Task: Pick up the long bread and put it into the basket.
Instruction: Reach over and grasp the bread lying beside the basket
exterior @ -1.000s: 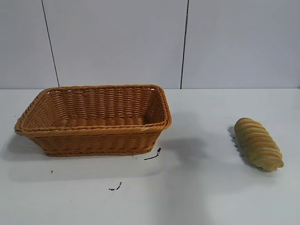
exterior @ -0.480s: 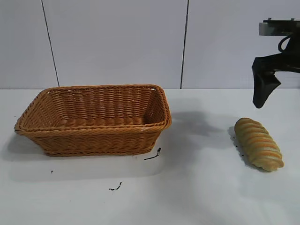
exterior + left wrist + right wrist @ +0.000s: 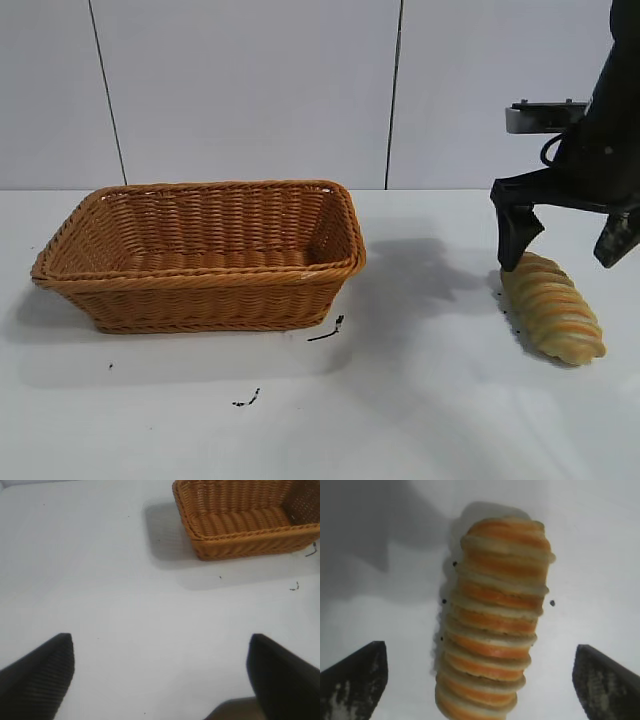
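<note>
One orange-brown rectangular woven wicker basket [image 3: 200,255] with flared sides and a braided rim sits at the left centre of the white table [image 3: 400,400] in the exterior view, and nothing lies inside it; only its ribbed floor and walls show. One long bread [image 3: 552,308], an elongated tan-yellow loaf banded with orange crosswise ridges, lies on the tabletop at the right of the frame, well apart from the basket and angled toward the lower right.

The black right gripper [image 3: 566,243] hangs over the loaf's far end at the upper right of the frame, its two fingers spread wide, one tip just beside the loaf's far end and the other off toward the frame's right edge. In the right wrist view the long bread [image 3: 495,620] fills the middle of the picture, with the two dark fingertips [image 3: 355,677] at the lower corners, either side of it and not touching it.

In the left wrist view the left gripper [image 3: 160,675] also has its fingers parted over bare table, with the basket [image 3: 245,535] in the upper right corner. A few small black marks [image 3: 325,330] dot the table just in front of the basket.
</note>
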`<state>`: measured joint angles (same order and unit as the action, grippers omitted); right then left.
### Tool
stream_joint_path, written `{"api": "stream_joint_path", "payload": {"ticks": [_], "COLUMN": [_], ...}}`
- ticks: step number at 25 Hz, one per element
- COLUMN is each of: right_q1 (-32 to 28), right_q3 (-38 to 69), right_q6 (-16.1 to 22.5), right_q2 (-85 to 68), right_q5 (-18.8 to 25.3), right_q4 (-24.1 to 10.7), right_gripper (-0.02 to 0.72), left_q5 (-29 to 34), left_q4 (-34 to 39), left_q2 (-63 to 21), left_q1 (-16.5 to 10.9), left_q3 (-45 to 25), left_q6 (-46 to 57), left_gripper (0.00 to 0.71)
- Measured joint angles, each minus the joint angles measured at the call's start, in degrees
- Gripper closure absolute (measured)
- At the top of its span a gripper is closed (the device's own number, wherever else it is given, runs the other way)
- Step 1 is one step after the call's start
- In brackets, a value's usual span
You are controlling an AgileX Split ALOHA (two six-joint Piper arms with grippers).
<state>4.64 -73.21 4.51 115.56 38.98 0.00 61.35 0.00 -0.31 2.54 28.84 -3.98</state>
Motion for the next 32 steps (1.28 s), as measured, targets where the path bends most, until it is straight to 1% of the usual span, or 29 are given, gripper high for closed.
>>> {"api": "stream_joint_path", "payload": {"ticks": [3,8,13,19,32], "right_q1": [0.0,0.0,0.0,0.0,0.0], "right_q3": [0.0,0.0,0.0,0.0,0.0], "right_q6": [0.0,0.1,0.1,-0.3,-1.1], "right_q2": [2.0,3.5,3.5,3.6,5.1], "right_q5": [-1.8,-2.9,-2.9,-2.9,-2.9], "right_q4": [0.3,0.3,0.3,0.0,0.0], "right_gripper": [0.010,0.010,0.010,0.030,0.031], "left_q5": [0.0,0.0,0.0,0.0,0.0], "left_q4": [0.0,0.0,0.0,0.0,0.0], "left_q2": [0.0,0.0,0.0,0.0,0.0], "left_q1": [0.0,0.0,0.0,0.0,0.0], "left_q3": [0.0,0.0,0.0,0.0,0.0], "left_q6": [0.0,0.0,0.0,0.0,0.0], "left_gripper": [0.014,0.014,0.014,0.014,0.014]}}
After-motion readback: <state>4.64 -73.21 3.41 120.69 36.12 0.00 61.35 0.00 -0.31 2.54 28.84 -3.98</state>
